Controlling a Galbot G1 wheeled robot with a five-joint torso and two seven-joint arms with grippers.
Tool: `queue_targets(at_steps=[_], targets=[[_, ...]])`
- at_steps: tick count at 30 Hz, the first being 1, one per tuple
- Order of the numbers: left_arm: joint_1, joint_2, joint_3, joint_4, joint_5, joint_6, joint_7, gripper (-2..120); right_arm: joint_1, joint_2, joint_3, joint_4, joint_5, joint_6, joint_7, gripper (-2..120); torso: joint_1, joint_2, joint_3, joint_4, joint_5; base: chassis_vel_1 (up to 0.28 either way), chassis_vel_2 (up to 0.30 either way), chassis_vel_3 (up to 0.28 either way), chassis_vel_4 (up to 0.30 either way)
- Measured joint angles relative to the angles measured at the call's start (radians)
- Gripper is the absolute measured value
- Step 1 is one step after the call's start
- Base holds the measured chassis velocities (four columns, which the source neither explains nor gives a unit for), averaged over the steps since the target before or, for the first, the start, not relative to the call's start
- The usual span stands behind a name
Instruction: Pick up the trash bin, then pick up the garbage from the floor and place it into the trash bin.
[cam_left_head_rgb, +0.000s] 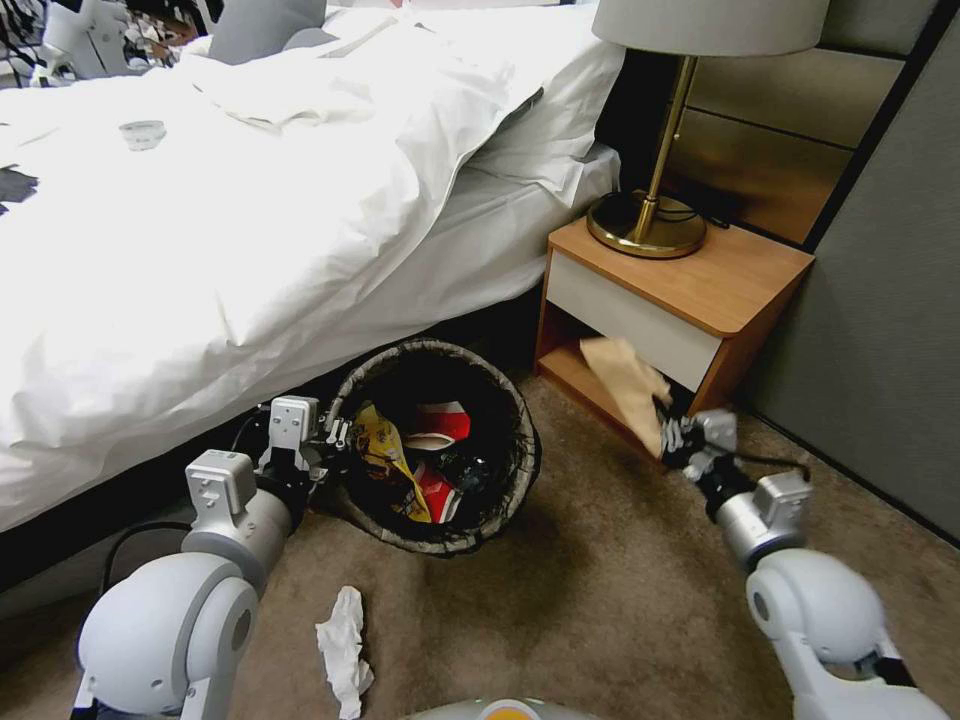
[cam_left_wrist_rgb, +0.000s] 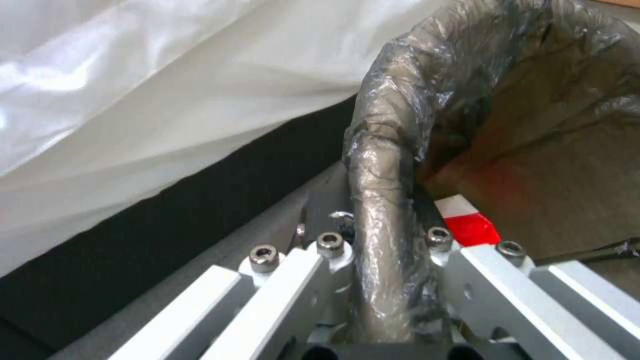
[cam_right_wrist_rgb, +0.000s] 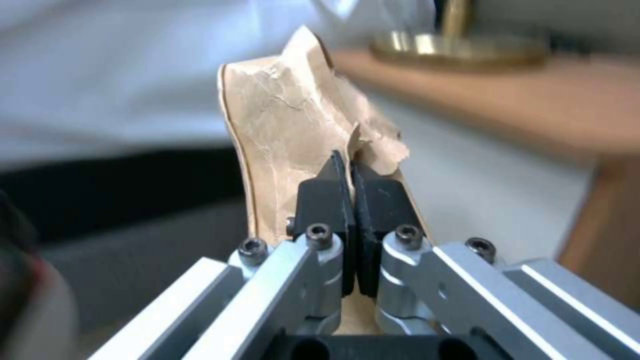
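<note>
Crinkled brown paper (cam_right_wrist_rgb: 293, 120) pinched in right gripper (cam_right_wrist_rgb: 352, 185); left gripper (cam_left_head_rgb: 335, 432) clamps round film-lined trash bin (cam_left_head_rgb: 520, 440) rim

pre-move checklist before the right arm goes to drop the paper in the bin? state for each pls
1. Right gripper shut on the brown paper: ok, pads pinch its lower edge.
2. Paper clear of the floor: ok, it hangs in the air in front of the nightstand.
3. Left gripper clamped on the trash bin rim: ok, the lined rim sits between its fingers.
4. Bin mouth open toward the robot: ok, tilted, with the yellow snack bag and red-and-white wrappers inside.
5. Path from paper to bin: ok, bare carpet between.
6. Floor finished: not ok, white crumpled tissue lies on the carpet.
</note>
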Motion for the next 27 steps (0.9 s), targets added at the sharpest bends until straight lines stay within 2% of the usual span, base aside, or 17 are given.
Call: queue_targets(at_steps=[5, 10, 12, 17, 27], targets=[[-0.002, -0.001, 0.006, 0.006, 0.001, 0.0, 0.0, 3, 0.024, -0.012, -0.048, 0.119, 0.032, -0.054, 0.026, 0, 0.0, 0.0, 0.0, 0.0001, 0.0003, 0.0, 0.0, 0.0, 0.0], [-0.005, -0.001, 0.014, 0.014, 0.004, -0.001, 0.0, 3, 0.045, -0.015, -0.092, 0.172, 0.047, -0.095, 0.024, 0, 0.0, 0.0, 0.0, 0.0001, 0.0002, 0.0, 0.0, 0.0, 0.0], [-0.008, -0.004, 0.022, 0.02, 0.007, -0.002, 0.0, 3, 0.052, -0.016, -0.119, 0.192, 0.044, -0.112, -0.033, 0, 0.0, 0.0, 0.0, 0.0001, 0.0002, 0.0, 0.0, 0.0, 0.0], [-0.013, -0.006, 0.029, 0.023, 0.008, -0.002, 0.0, 3, 0.053, -0.023, -0.163, 0.2, 0.032, -0.123, -0.062, 0, 0.0, 0.0, 0.0, 0.0, 0.0002, 0.0, 0.0, 0.0, 0.0], [-0.015, -0.013, 0.042, 0.03, 0.023, -0.002, 0.0, 3, 0.073, -0.029, -0.364, 0.151, -0.041, -0.131, -0.067, 0, 0.0, 0.0, 0.0, 0.0001, 0.0002, 0.0, 0.0, 0.0, 0.0]])
